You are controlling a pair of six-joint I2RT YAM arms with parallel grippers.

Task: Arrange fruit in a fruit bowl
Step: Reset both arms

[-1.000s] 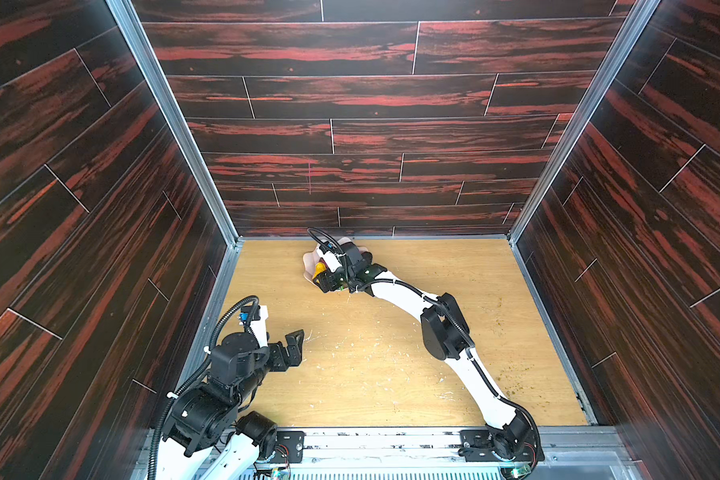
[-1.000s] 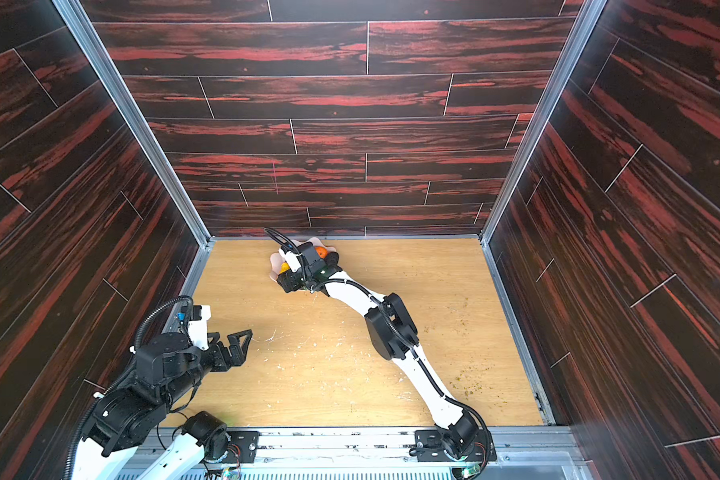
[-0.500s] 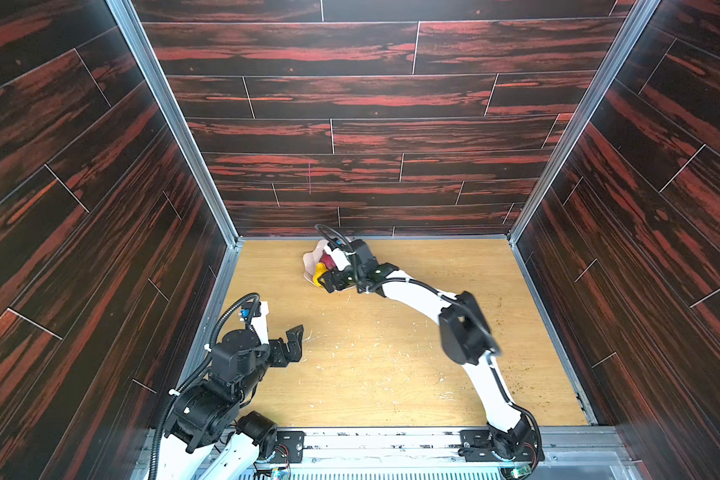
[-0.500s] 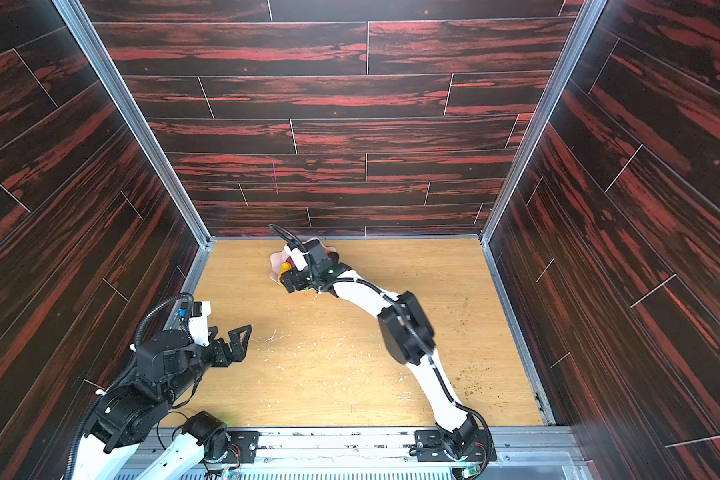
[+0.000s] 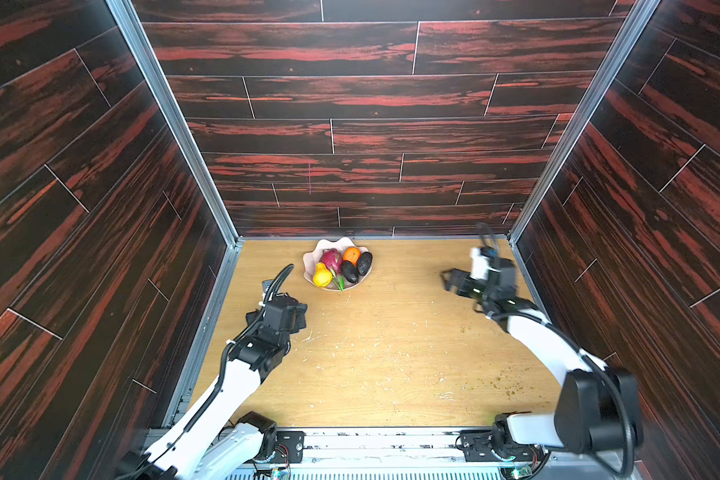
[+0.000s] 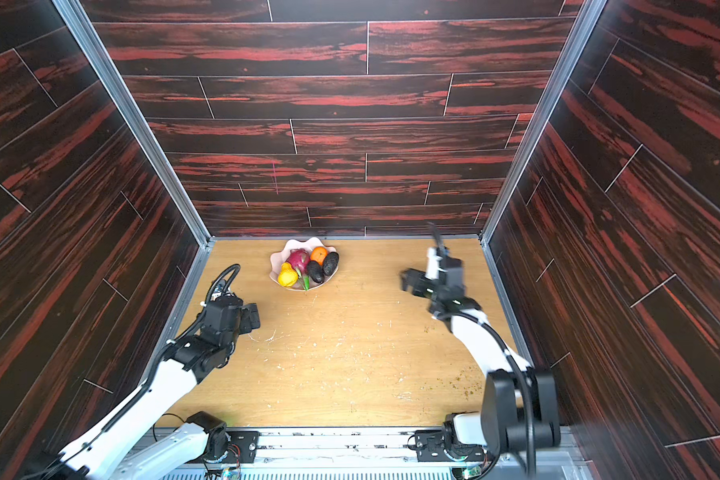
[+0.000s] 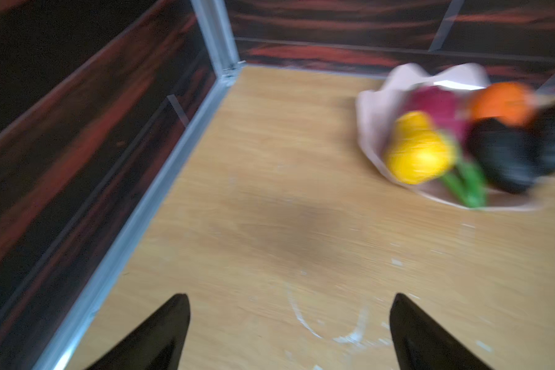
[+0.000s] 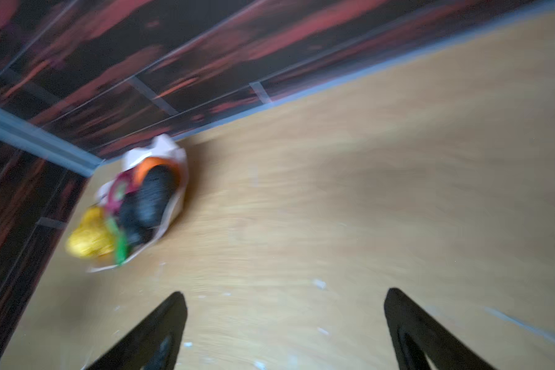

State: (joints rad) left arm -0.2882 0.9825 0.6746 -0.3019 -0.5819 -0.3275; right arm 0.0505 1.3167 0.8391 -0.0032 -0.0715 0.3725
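Over the wooden table [image 5: 391, 353], the left arm [image 5: 233, 374] stretches forward and the right arm [image 5: 545, 345] bends at the elbow; left gripper [image 7: 289, 298] and right gripper [image 8: 285, 293] gape wide, empty. By the back wall [image 5: 350, 166], the scalloped pinkish fruit bowl [image 5: 308, 262] holds magenta dragon fruit [image 5: 330, 258], orange [image 5: 351, 253], two black avocados [image 5: 364, 262], yellow lemon [image 5: 322, 277].

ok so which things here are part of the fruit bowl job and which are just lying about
job: fruit bowl, dragon fruit, orange, lemon, front avocado, back avocado

lying about: only green crumbs and white scuffs on the wooden table
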